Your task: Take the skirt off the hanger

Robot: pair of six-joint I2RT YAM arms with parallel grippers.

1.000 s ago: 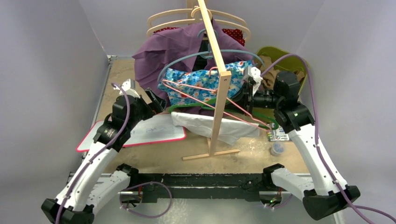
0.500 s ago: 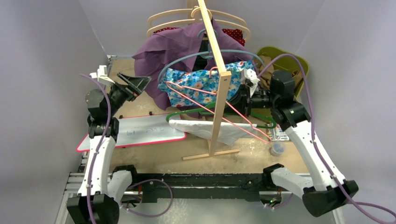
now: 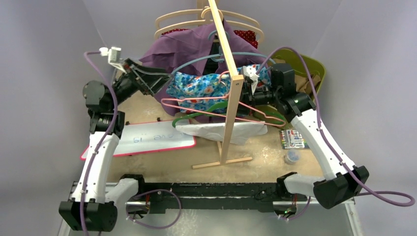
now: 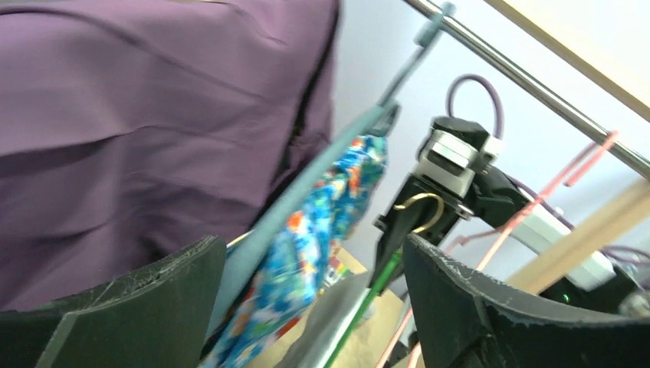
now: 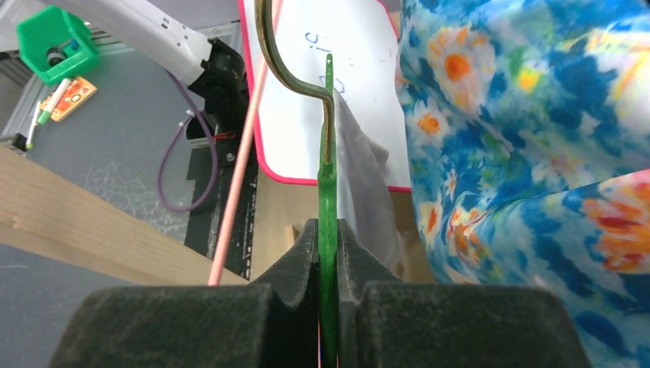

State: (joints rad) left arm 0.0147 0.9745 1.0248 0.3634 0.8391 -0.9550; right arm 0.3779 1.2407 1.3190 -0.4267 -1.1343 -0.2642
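Right gripper (image 5: 328, 230): clamped tight on the green hanger (image 5: 328, 180), just below its brass hook; seen over the middle of the tabletop, toward the right edge.
Green hanger: held roughly level, crossed by the tilted pink hanger (image 3: 196, 101) and by the wooden rack post (image 3: 229, 98).
White skirt (image 3: 216, 132): draped over the green hanger and hung beneath it over the middle of the tabletop, just right of the whiteboard (image 3: 147, 138); whether its hem touches the tabletop cannot be told.
Left gripper (image 4: 314, 307): fingers spread wide apart, nothing gripped; raised over the far left part of the tabletop, beside the purple garment (image 4: 138, 115).
Floral garment (image 3: 201, 86): hung on the blue hanger (image 3: 196, 62), between the two grippers, above the skirt.
Whiteboard: laid flat near the left edge.
Green bin (image 3: 306, 63): set at the far right corner.
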